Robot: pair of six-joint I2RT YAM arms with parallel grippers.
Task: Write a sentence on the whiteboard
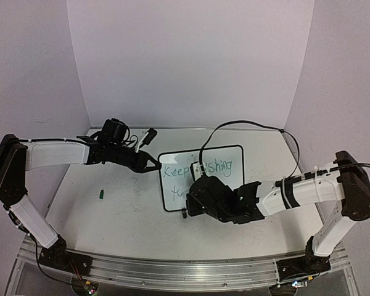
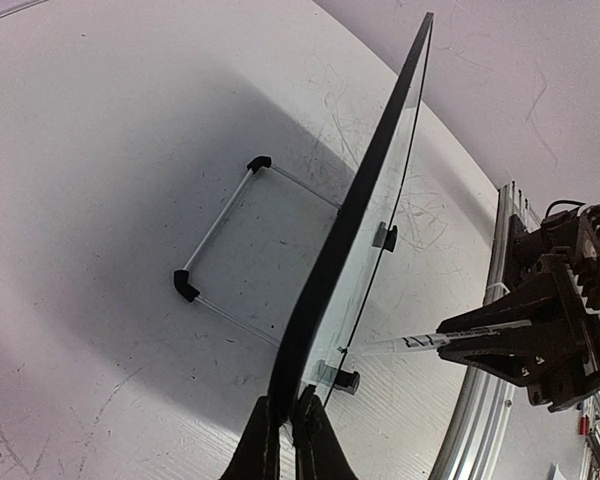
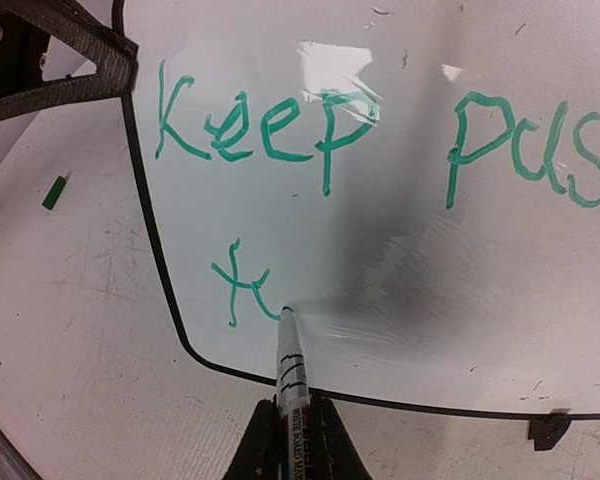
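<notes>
Whiteboard job: what are the claws doing?

Right gripper is closed narrow on a marker, its tip touching the whiteboard low on the left side. Left gripper is pinched tight on the board's black rim, with the board standing tilted on its feet around the middle of the table.

How much of the sentence is down?

Roughly two thirds, I'd judge. "Keep" is complete and a second word runs beside it. Below there is only an "f" and the start of the next letter, right at the tip. The rest of that lower line is left.

Anything unreadable?

The wrist view cuts the top line after "pus". Overhead, the right arm and its cable cover the word's middle and the lower line. A green cap lies well apart, left
</notes>
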